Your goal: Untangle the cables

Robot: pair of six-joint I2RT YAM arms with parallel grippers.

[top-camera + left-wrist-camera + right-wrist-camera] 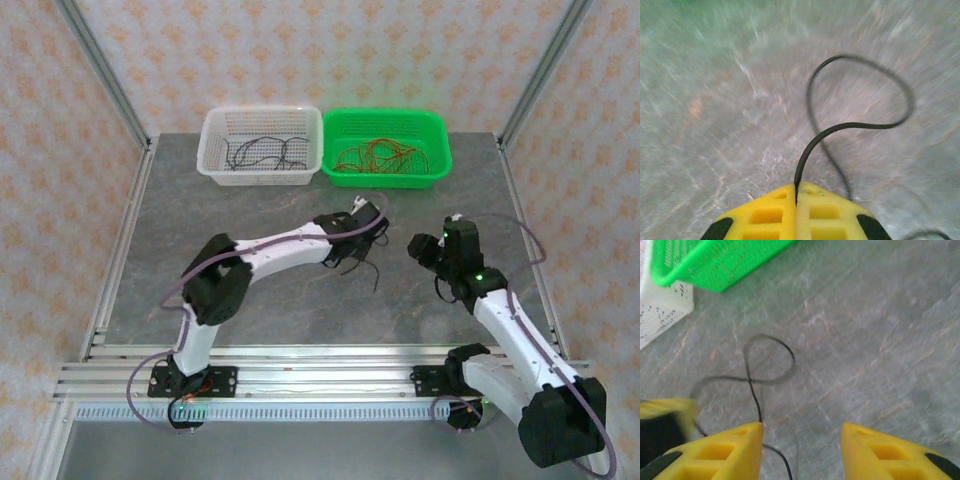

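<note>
Two pincers: my left gripper point(796, 194) is clamped tight on one black cable point(860, 125), the pads meeting around it. My right gripper point(801, 432) hangs with its jaws apart, holding nothing.
Black cable: it runs out from between my left pads and curls into a wide loop over the table point(715, 130). From my right wrist I see a crossed loop of it point(754, 390) just ahead of my right fingers.
Sorted cables: black cables point(262, 152) lie in the white basket point(262, 180) and red cables point(375, 155) in the green basket point(385, 181), at the far side.
Handling: I judge it nearly weightless and limp, yet springy enough to keep its curl. Being so thin, it could slide from my pads or tighten on itself if yanked.
Where to hold: near an end, squarely between the pads. For a second hold I would choose the straight run beside the crossing, not the loop.
</note>
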